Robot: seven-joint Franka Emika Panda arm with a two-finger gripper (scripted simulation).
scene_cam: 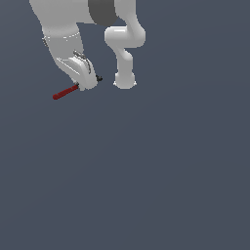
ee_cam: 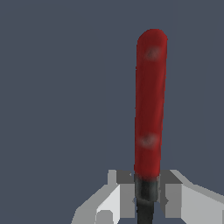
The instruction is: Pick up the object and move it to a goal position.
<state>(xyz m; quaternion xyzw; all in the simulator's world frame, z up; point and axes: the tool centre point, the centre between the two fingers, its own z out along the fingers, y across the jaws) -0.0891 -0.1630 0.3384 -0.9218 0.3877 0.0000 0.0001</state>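
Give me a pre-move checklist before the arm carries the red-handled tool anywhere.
1. End effector on the tool: ok, fingers sit on both sides of it, near the black head.
2. Grip point: not ok, the whole red handle sticks out to one side.
3. Tool lifted off the floor: cannot tell.
4. Goal position in view: not ok, no marker shows.
5. Obstacles nearby: ok, only the robot base.
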